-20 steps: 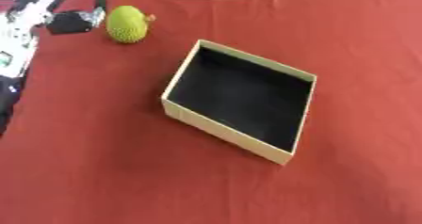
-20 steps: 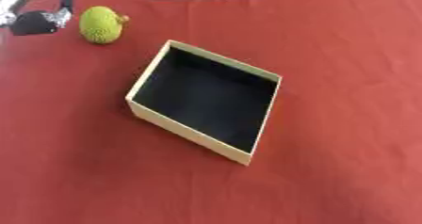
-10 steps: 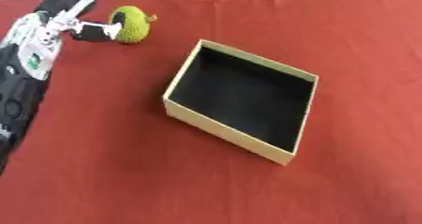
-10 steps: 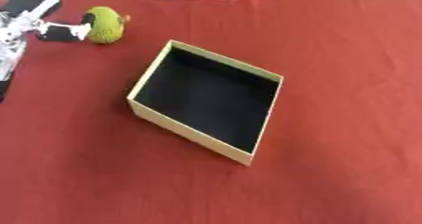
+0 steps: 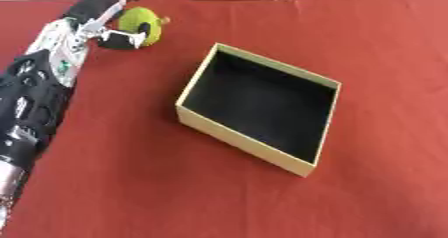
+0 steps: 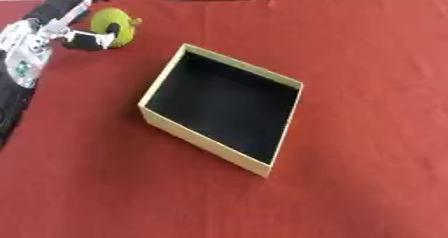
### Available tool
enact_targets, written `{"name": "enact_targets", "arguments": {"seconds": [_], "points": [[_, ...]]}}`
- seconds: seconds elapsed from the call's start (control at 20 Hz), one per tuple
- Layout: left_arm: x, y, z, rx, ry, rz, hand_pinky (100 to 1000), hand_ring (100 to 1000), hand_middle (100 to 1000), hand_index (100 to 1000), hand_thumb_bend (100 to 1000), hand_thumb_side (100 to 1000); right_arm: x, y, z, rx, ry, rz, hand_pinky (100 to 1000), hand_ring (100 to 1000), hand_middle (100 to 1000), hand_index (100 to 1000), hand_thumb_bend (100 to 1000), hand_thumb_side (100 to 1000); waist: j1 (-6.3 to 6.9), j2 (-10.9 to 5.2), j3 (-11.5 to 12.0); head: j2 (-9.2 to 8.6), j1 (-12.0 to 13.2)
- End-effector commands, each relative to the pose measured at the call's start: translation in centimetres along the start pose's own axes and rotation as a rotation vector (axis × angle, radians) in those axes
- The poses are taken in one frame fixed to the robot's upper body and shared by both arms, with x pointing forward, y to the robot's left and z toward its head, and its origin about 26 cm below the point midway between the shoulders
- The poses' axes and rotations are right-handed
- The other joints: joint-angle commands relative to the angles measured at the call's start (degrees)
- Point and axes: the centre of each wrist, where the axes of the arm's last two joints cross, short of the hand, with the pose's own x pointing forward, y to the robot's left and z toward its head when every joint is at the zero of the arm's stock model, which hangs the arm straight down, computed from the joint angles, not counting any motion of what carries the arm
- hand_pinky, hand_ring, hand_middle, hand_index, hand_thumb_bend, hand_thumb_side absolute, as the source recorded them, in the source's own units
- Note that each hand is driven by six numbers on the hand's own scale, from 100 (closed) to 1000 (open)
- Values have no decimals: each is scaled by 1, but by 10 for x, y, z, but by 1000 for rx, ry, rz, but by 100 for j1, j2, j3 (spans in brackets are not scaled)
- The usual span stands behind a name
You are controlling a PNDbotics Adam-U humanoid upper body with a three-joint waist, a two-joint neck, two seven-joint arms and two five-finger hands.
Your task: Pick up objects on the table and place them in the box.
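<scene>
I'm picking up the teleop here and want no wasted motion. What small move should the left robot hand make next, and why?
Probably finish closing on the round yellow-green fruit and lift it a little off the red tablecloth. The left robot hand is already beside the fruit, thumb and fingers on either side, while the open tan cardboard box with its black inside holds nothing.

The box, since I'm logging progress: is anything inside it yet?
No. The box shows only its bare dark floor, while the green fruit sits outside it on the red cloth at the left hand.
</scene>
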Motion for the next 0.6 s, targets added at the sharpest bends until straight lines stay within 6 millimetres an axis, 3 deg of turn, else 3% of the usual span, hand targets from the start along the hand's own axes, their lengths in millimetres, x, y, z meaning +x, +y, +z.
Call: {"name": "enact_targets", "arguments": {"seconds": [0.05, 0.6], "points": [[-5, 11, 0, 22, 8, -43, 830, 837, 815, 924, 158, 100, 7, -2, -6, 0, -35, -3, 773, 713, 608, 774, 130, 554, -5, -153, -7, -61, -32], [-5, 11, 1, 52, 80, -119, 878, 889, 853, 938, 270, 100, 7, -2, -6, 2, -31, -3, 772, 713, 607, 773, 128, 554, -4, -130, -42, -20, -20]]}}
